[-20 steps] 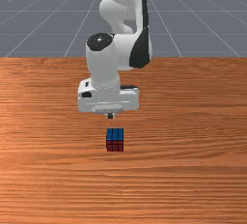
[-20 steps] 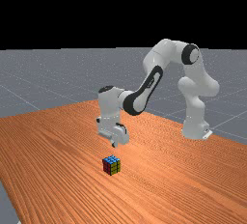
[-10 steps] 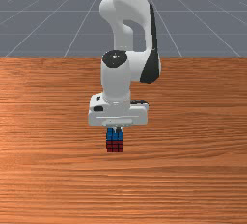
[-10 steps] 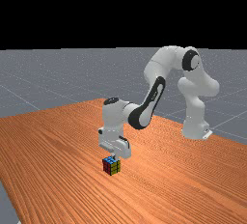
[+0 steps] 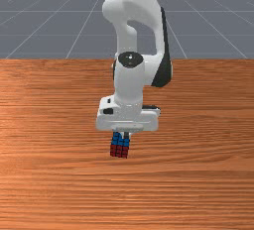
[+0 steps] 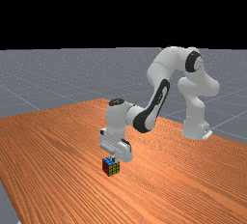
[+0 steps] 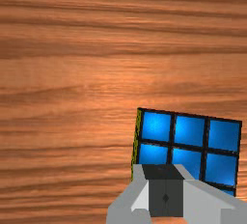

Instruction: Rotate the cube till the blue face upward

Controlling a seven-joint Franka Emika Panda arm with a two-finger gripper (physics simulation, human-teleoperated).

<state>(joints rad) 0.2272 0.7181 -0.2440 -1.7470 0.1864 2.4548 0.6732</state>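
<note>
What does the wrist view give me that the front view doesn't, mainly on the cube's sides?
The wrist view adds a yellow side of the Rubik's cube, and the tool's fingertips closed against each other.

The front view adds the cube's red side and the Franka Panda arm.

Both share the blue face on top, the tool close to it, and the wooden table.

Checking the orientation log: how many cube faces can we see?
3: blue face on top; red face toward the front view's camera; yellow face at the side, toward the far view's right. The other three are hidden.
</note>
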